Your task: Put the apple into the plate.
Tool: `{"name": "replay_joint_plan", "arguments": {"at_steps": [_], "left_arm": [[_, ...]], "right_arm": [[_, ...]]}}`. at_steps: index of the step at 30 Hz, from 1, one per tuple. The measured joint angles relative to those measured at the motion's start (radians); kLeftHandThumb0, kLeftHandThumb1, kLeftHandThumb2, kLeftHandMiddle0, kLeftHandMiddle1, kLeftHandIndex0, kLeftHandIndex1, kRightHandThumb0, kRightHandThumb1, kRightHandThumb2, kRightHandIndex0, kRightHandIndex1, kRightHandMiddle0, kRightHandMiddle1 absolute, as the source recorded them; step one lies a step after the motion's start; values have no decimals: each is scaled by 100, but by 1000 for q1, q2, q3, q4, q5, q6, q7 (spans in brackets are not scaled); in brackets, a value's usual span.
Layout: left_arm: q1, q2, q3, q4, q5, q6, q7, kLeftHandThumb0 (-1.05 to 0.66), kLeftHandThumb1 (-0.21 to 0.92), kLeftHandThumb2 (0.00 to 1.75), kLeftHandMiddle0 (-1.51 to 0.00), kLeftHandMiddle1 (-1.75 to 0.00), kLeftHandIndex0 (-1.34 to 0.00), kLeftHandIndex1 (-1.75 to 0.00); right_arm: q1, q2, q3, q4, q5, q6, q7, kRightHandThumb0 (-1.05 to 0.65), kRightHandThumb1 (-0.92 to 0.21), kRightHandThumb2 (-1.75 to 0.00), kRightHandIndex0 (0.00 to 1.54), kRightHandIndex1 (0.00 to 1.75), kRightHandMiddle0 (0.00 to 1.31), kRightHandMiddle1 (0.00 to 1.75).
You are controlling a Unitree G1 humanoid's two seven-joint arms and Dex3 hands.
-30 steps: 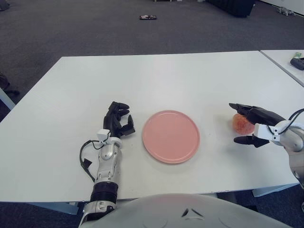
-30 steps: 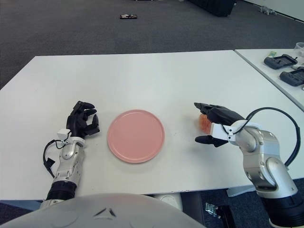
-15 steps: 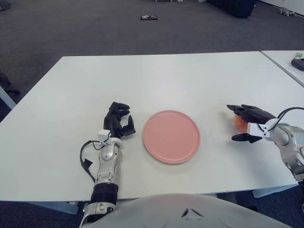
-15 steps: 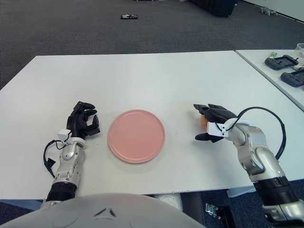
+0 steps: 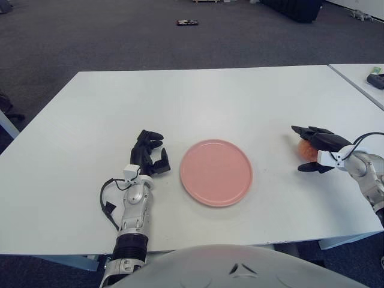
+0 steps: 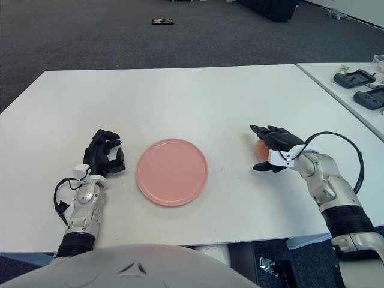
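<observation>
The pink plate (image 5: pixel 216 172) lies flat in the middle of the white table (image 5: pixel 198 102). The reddish apple (image 5: pixel 307 150) sits on the table to the plate's right, mostly covered by my right hand (image 5: pixel 298 150). That hand's fingers arch over the apple's top and its thumb lies in front of it. The hand is open around the apple, which stays on the table. My left hand (image 5: pixel 151 153) shows just left of the plate, fingers loosely bent and holding nothing.
A second white table (image 6: pixel 348 90) stands at the right with black devices (image 6: pixel 354 77) on it. A small dark object (image 5: pixel 186 22) lies on the grey carpet beyond the table. The table's front edge runs close below both forearms.
My right hand has drawn in over the apple, and the gap between fingers and thumb has narrowed. The apple has shifted slightly toward the table's far side; the plate and my left hand have stayed in place.
</observation>
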Motion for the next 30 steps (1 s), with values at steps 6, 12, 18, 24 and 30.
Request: {"name": "replay_joint_plan", "arguments": {"at_steps": [6,12,18,24,30], "left_arm": [[7,-2,-1,-15,0,11,2,-1,9,159,-77,-175,-55,-175],[11,-3,0,-20,0,13,4,-1,9,160,-78,-175,-56,-175],[12,-2,1,-21,0,13,5,-1,16,152,-72,-175,-50,-175],[14,-2,3,-23,-1,13,5,-1,20,147,-69,-175,-47,-175],[16,-2,5,-27,-1,17,7,-1,21,146,-69,-175,-46,-175]], "right_arm": [[-34,0,1,103,31,-39,-53,-105,-73,-44,0,0,0,0],[-57,0,-3,178,74,-52,-73,-105,-76,-46,0,0,0,0],[-74,0,-5,230,81,-51,-119,-105,-74,-54,0,0,0,0],[-80,0,-3,260,90,-45,-149,-103,-68,-67,1,5,0,8],[-83,0,0,288,95,-69,-187,-98,-59,-73,0,42,0,53]]}}
